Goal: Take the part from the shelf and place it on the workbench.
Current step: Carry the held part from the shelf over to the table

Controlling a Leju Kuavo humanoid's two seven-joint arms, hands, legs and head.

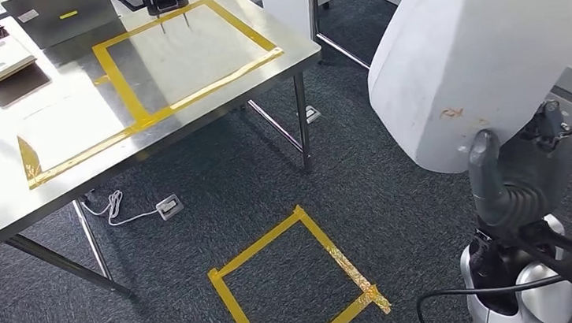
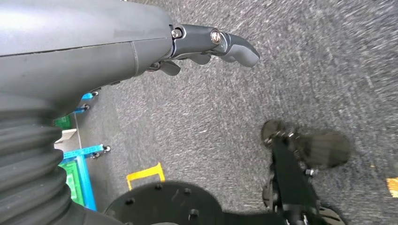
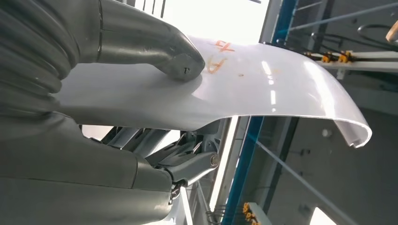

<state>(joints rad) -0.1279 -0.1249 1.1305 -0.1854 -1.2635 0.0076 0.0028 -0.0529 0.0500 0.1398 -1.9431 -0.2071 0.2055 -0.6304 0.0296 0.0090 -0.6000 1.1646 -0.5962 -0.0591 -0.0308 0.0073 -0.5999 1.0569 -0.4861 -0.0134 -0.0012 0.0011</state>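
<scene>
Part [image 3: 263, 89] pinched in right hand [image 3: 155, 112].

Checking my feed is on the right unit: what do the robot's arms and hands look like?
The right hand is dark grey with a thick rounded grey thumb and darker metal finger links; a white and black wrist with a black cable sits behind it. The left hand is also grey, with silver screws and a ribbed grey cover.
</scene>
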